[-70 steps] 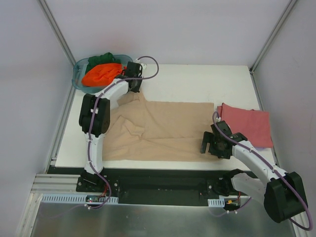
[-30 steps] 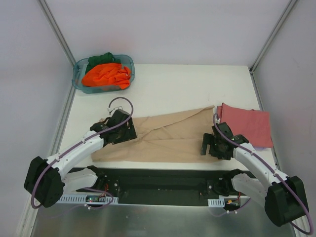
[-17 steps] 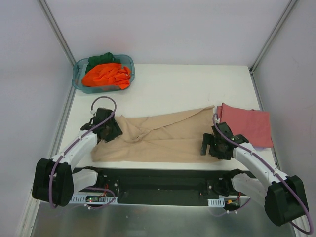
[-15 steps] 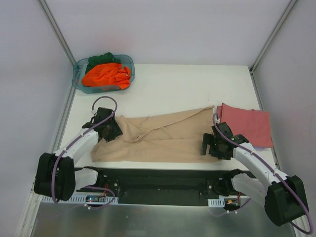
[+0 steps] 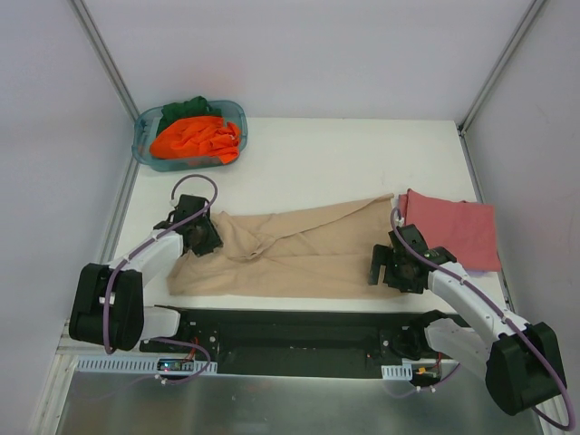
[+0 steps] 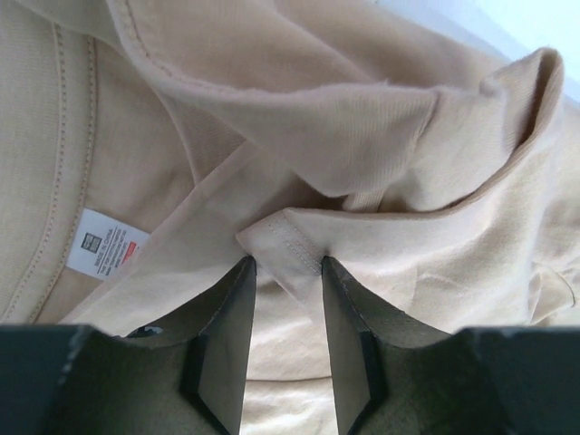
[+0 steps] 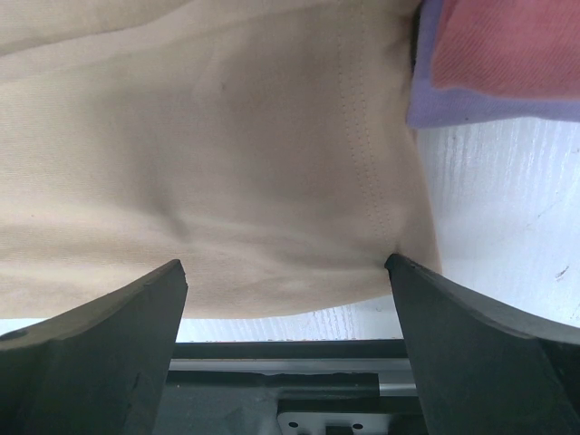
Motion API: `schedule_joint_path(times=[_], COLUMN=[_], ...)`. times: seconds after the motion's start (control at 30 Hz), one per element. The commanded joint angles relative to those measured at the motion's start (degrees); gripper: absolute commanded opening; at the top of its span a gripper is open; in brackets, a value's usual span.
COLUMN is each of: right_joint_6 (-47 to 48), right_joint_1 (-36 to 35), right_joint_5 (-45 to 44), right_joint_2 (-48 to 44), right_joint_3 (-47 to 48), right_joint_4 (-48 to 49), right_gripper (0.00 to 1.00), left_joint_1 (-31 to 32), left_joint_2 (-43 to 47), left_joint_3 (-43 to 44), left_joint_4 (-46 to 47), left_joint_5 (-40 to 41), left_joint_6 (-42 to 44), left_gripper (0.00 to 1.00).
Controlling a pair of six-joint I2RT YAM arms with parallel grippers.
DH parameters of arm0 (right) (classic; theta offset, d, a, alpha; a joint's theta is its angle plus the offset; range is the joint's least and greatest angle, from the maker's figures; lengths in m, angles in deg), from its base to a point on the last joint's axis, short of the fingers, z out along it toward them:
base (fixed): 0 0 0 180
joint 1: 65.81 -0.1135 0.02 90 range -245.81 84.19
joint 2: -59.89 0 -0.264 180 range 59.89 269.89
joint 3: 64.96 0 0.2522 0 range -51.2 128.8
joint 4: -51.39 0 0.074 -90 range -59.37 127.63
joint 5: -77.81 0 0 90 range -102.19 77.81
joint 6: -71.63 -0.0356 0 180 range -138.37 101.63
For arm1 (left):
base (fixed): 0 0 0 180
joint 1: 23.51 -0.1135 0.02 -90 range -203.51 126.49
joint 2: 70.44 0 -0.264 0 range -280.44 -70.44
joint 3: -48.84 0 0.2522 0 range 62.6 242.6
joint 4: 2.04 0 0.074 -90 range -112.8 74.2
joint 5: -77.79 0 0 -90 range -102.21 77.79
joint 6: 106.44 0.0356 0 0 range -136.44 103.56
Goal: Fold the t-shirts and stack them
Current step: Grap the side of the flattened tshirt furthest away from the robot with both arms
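The tan-beige t-shirt (image 5: 299, 254) lies folded into a long strip across the near part of the table. My left gripper (image 5: 201, 237) is at its left end. In the left wrist view, the left gripper (image 6: 285, 263) has its jaws a narrow gap apart, astride a stitched hem fold (image 6: 288, 237). My right gripper (image 5: 385, 269) is wide open over the shirt's near right corner (image 7: 381, 227). A folded dusty red shirt (image 5: 453, 231) lies at the right on a lavender one (image 7: 453, 111).
A teal tub (image 5: 143, 145) at the far left corner holds the orange shirt (image 5: 195, 136) and the dark green shirt (image 5: 186, 109). The table's near edge and a black rail (image 5: 290, 335) run just below the tan shirt.
My left arm came back from the tub and brought the tan shirt's far half over to the near side. It then moved to the shirt's left end. The right arm has not moved.
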Motion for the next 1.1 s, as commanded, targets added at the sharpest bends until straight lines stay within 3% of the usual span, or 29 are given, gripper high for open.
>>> schedule_joint_path(times=[0.0,0.2,0.3,0.4,0.5,0.77,1.07], right_joint_6=[-0.86,-1.03,-1.12,-1.21,-1.3,-1.39,0.99], right_joint_1=[0.33,0.25,0.25,0.25,0.25,0.33,0.86], right_joint_5=[-0.09,-0.53,-0.53,-0.71,-0.88,-1.24,-4.57], right_joint_2=[0.42,-0.02,-0.02,0.24,0.42,0.86,6.82], right_joint_3=[0.53,0.53,0.53,0.62,0.71,1.5,11.07], right_joint_4=[-1.7,-1.96,-1.96,-2.05,-2.14,-1.96,-1.43], right_gripper=[0.96,0.96,0.96,0.96,0.96,0.96,0.96], left_joint_1=[-0.27,-0.27,-0.27,-0.27,-0.27,-0.27,-0.27], left_joint_2=[-2.44,-5.08,-3.85,-2.53,-2.62,-3.85,-18.42], left_joint_3=[2.89,5.26,5.88,5.97,6.67,12.81,32.31], left_joint_4=[2.99,3.35,3.17,2.82,1.5,2.29,1.86], left_joint_5=[0.98,-1.56,-2.62,-0.53,2.82,-4.12,-7.11], left_joint_6=[1.9,2.52,2.34,2.6,2.78,3.22,1.99], left_gripper=[0.33,0.16,0.13,0.0,0.0,0.0,0.0])
